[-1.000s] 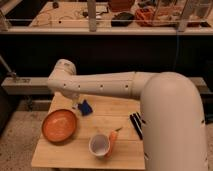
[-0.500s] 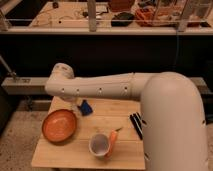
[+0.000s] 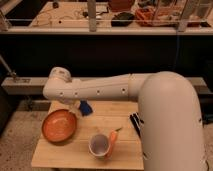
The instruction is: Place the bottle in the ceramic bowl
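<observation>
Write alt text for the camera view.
A white robot arm reaches over a wooden table; its gripper, mostly hidden under it, hangs by the far rim of the orange ceramic bowl. A white cup and carrot-like item lie nearer; the bottle cannot be made out.

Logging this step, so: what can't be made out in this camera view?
Camera view:
The small whitish bottle: not discernible; the white robot arm may cover it.
The gripper, below the arm's end beside the wide orange ceramic bowl: mostly hidden by the arm.
The blue object next to it: too blurred to identify.
The black items at the wooden table's right: partly cut off by the arm.
</observation>
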Tool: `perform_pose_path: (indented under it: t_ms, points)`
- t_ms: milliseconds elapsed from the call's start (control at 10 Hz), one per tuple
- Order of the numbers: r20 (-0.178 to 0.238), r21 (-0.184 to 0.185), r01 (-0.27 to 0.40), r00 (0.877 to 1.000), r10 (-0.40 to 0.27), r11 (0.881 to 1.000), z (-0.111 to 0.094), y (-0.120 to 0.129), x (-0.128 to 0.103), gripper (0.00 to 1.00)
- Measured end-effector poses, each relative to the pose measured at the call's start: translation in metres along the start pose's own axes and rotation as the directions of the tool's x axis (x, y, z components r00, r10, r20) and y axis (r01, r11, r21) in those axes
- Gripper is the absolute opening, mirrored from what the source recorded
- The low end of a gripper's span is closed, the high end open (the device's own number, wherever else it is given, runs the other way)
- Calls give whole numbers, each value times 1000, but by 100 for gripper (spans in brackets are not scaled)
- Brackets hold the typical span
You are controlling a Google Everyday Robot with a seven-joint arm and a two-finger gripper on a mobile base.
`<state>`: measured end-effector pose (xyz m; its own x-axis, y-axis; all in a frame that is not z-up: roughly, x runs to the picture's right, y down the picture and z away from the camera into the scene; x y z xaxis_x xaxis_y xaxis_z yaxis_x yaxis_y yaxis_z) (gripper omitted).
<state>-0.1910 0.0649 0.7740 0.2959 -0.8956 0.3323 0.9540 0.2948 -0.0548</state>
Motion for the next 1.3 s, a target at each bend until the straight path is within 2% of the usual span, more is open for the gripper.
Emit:
perform_pose_path:
  t_ms: [1300]
  points:
    - [2, 60, 83, 996, -84, 995, -1, -12, -29, 3]
